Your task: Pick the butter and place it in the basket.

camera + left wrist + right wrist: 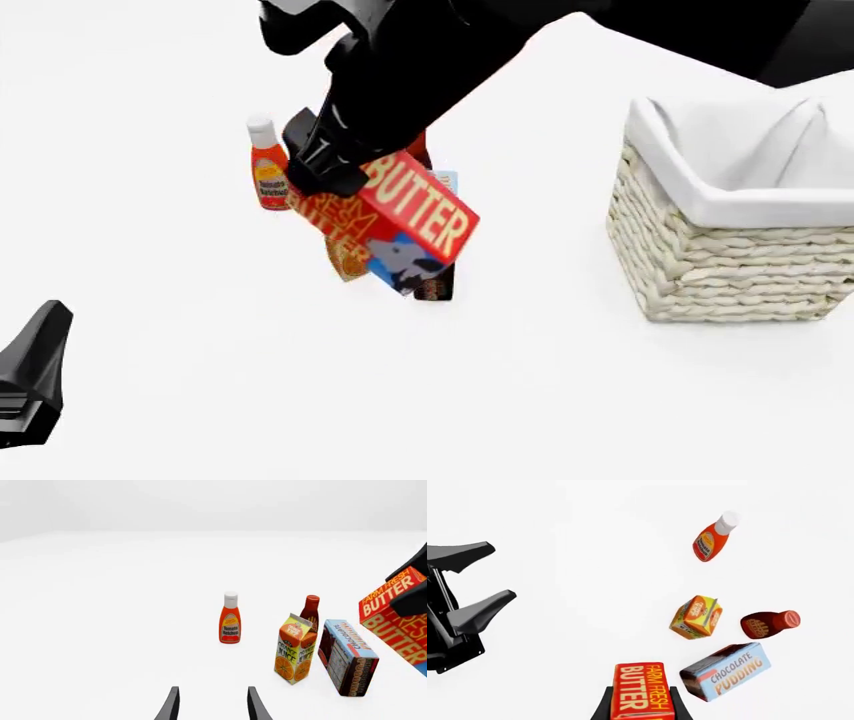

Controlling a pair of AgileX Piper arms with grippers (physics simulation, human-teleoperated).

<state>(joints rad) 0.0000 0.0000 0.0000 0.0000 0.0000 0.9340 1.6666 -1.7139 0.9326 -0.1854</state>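
Butter: stiff, light carton, tilted, lifted clear of the bench, clamped across its narrow sides in my right pincer. Basket stands well apart; my left pincer sits open, empty. I judge the glossy faces may slip.

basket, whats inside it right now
Only the white cloth lining shows inside the basket; no grocery is visible, though its floor is hidden by the near wall. The butter is outside it, held in the right gripper.

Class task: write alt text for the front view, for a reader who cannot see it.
The right gripper holds the butter tilted in the air above the table, left of the basket. A ketchup bottle stands behind; the left gripper waits low at the left.
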